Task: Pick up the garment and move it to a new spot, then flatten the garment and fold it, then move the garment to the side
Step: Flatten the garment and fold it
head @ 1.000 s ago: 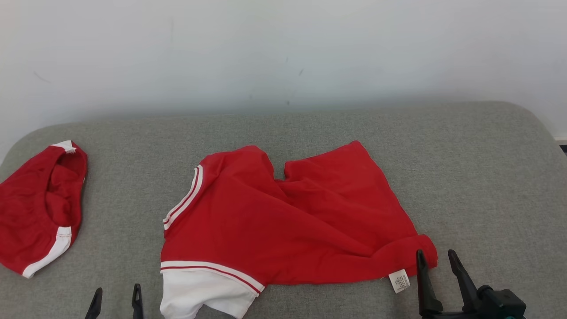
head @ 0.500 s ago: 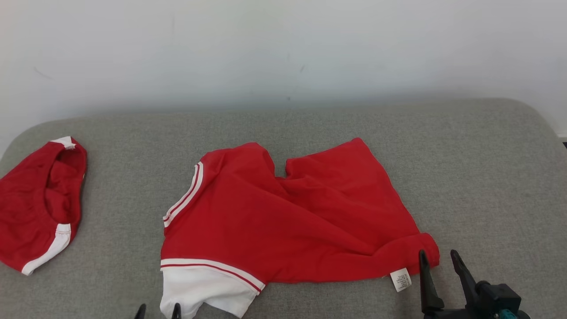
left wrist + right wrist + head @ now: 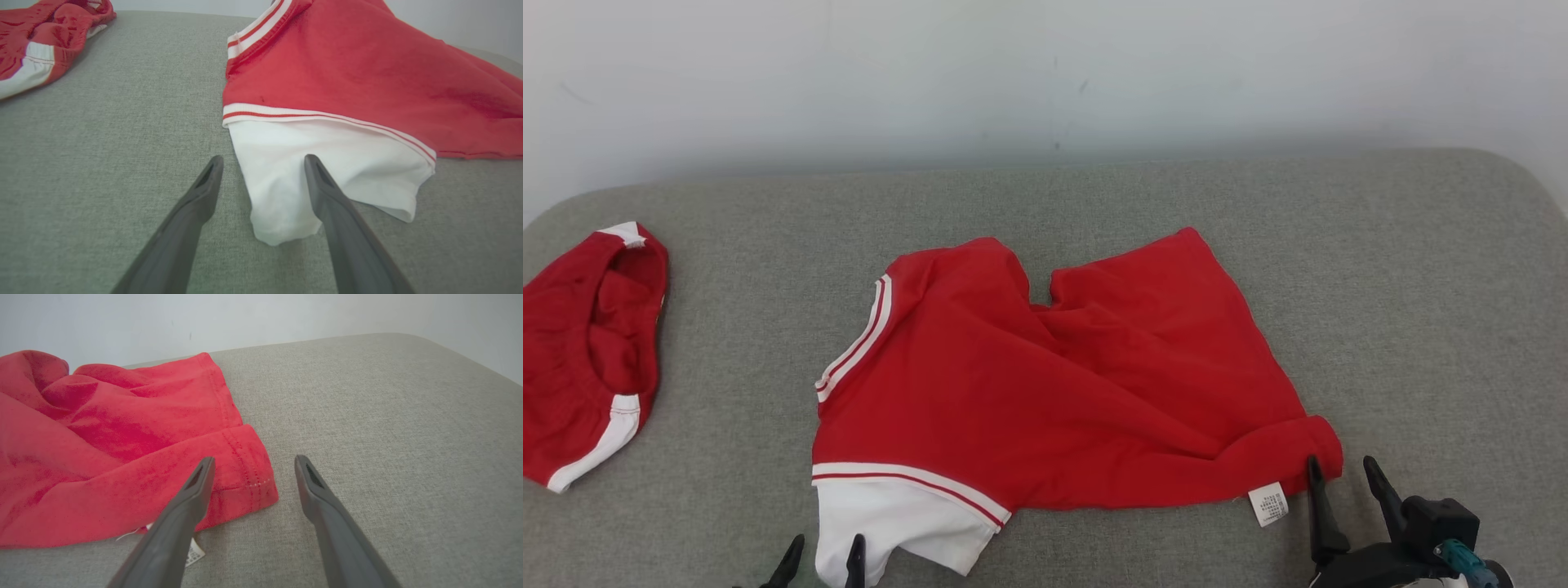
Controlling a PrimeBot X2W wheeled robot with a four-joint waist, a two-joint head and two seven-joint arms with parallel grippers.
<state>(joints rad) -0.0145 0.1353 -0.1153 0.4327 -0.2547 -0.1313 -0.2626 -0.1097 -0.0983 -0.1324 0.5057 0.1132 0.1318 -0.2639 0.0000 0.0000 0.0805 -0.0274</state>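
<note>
The garment (image 3: pixel 1062 384), a red shirt with striped white trim and a white panel (image 3: pixel 890 523) at its near left corner, lies rumpled in the middle of the grey cushion (image 3: pixel 1421 310). A small white label (image 3: pixel 1271 503) sticks out at its near right corner. My left gripper (image 3: pixel 823 548) stands open at the bottom edge, its fingers either side of the white panel's (image 3: pixel 327 163) left edge. My right gripper (image 3: pixel 1343 472) stands open at the garment's rolled red corner (image 3: pixel 245 473), empty. In the left wrist view the left gripper (image 3: pixel 263 161) holds nothing.
A second red garment with white trim (image 3: pixel 580 359) lies bunched at the cushion's far left edge, also at the upper left in the left wrist view (image 3: pixel 45 36). A pale wall (image 3: pixel 1045 73) stands behind the cushion. Bare grey fabric stretches to the right of the shirt.
My left gripper has moved right, from bare cushion to the white panel's edge. The right gripper stays by the rolled corner. The camera has tilted, shifting the whole picture a little.
</note>
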